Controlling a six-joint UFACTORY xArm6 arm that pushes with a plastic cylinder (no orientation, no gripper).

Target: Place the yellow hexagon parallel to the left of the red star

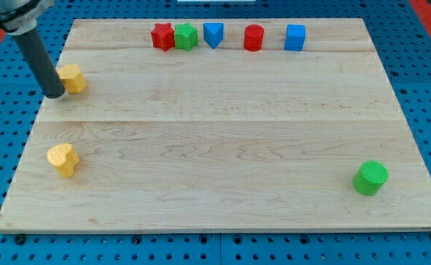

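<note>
Eight blocks sit on our wooden board. Our tip touches the left side of the yellow hexagon near the view's left edge. We have no jaws, only a rod. The red star stands far off at the view's top, touching a green block. A yellow heart lies below the hexagon.

You have open worktop between the yellow hexagon and the red star; nothing stands there. Right of the star, the green block touches it, blocking that side. My tip sits against the hexagon's left.
</note>
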